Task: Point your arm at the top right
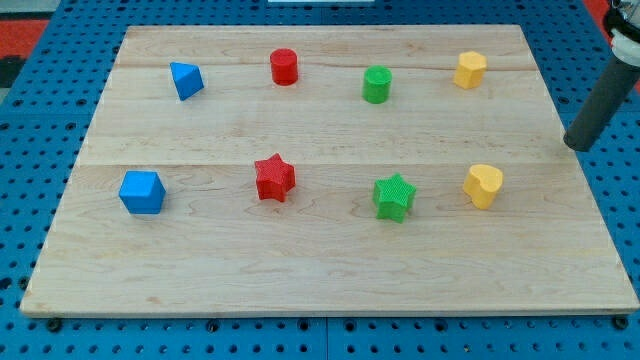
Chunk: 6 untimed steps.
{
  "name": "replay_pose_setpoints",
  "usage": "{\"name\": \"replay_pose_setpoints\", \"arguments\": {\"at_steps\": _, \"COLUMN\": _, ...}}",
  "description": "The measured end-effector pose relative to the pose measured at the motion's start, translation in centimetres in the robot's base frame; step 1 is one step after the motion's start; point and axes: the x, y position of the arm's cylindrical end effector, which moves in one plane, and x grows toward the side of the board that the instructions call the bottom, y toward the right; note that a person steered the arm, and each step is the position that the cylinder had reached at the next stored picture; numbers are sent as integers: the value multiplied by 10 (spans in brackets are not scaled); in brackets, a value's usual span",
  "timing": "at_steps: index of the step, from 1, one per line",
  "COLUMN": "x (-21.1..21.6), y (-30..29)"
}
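My tip (577, 144) is at the right edge of the wooden board (330, 280), right of and above the yellow heart-shaped block (483, 186) and below and right of the yellow hexagonal block (470, 70). It touches no block. The rod rises toward the view's top right corner. The top row holds a blue triangular block (186, 80), a red cylinder (284, 67), a green cylinder (376, 85) and the yellow hexagonal block. The lower row holds a blue cube-like block (141, 192), a red star (274, 178), a green star (394, 196) and the yellow heart.
The board lies on a blue pegboard table (40, 110) that shows on all sides of it. A red patch (25, 25) shows at the view's top left corner.
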Motion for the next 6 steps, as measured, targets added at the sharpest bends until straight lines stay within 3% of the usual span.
{"name": "replay_pose_setpoints", "arguments": {"at_steps": 2, "x": -13, "y": 0}}
{"name": "replay_pose_setpoints", "arguments": {"at_steps": 6, "x": -188, "y": 17}}
